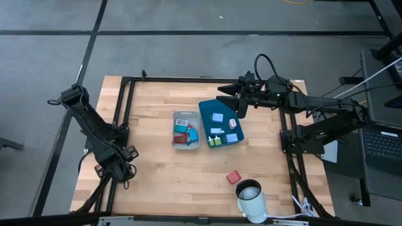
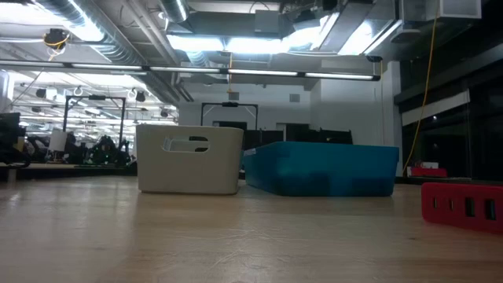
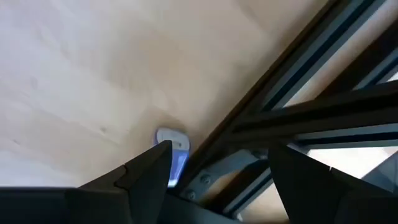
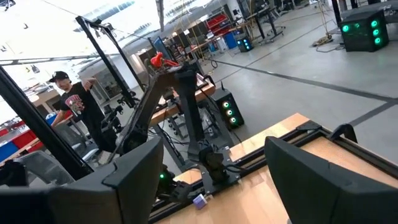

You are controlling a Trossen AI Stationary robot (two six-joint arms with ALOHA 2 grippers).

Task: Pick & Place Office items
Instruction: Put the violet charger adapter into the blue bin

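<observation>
A small light-blue and white office item [image 3: 175, 144] lies on the table's left side, right beside the black frame rail [image 3: 280, 93]. My left gripper [image 3: 219, 149] points down over it, open, one finger [image 3: 152, 171] by the item and the other past the rail; it stands at the table's left edge [image 1: 121, 166]. My right gripper [image 1: 226, 100] hovers level and open above the far end of the teal tray [image 1: 205, 119]. Several coloured pieces lie in the tray and in the grey bin [image 1: 174, 130]. A red piece [image 1: 233, 177] lies on the table. My left gripper has one finger in front of the light-blue item's edge in its wrist view, coming from above. The finger covers the spot, so I cannot tell whether it touches or how far above the item it is. The item lies flat on the table.
A white cup [image 1: 252, 199] stands at the front right corner. In the low view the bin [image 2: 189, 159], tray [image 2: 322, 167] and red piece [image 2: 464, 206] stand in a row. Bare wood spreads between the left arm and the bin. A person [image 4: 74, 102] stands beyond the table.
</observation>
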